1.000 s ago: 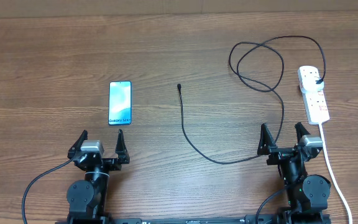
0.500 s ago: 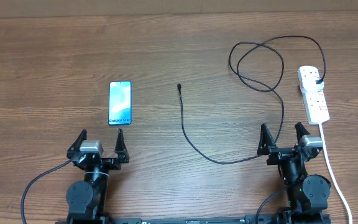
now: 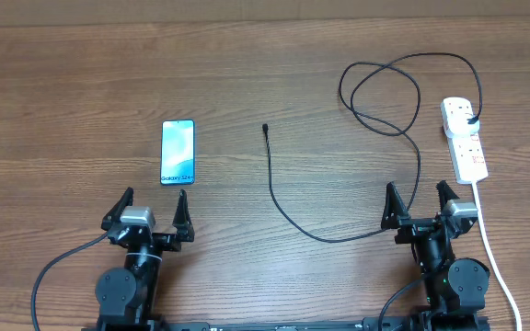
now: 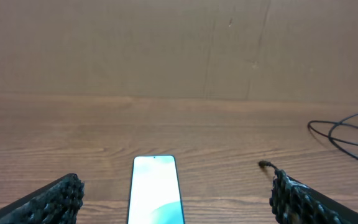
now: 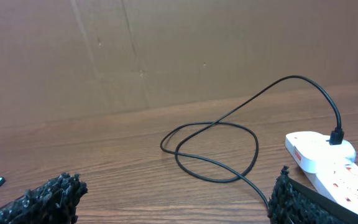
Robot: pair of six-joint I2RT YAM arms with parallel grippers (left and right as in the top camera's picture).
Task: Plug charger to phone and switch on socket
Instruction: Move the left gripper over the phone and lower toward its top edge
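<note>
The phone (image 3: 178,152) lies flat on the left of the wooden table with its blue-teal screen lit. In the left wrist view the phone (image 4: 155,190) sits just ahead, between the fingers of my open left gripper (image 4: 178,186). The charger (image 3: 271,179) is a thin black cable. Its small tip (image 3: 265,128) lies loose mid-table, and it loops at the back right to a black plug in the socket (image 3: 465,138). My left gripper (image 3: 152,198) stands just short of the phone. My right gripper (image 3: 417,190) is open and empty over the cable, left of the socket (image 5: 322,158).
A thick white cord (image 3: 490,239) runs from the socket toward the front edge, right of my right arm. The charger's loop (image 5: 213,152) lies ahead of my right gripper (image 5: 176,186). A brown cardboard wall (image 4: 179,50) stands behind the table.
My left gripper has shifted very slightly upward. Phone, charger, socket and right arm have not moved.
</note>
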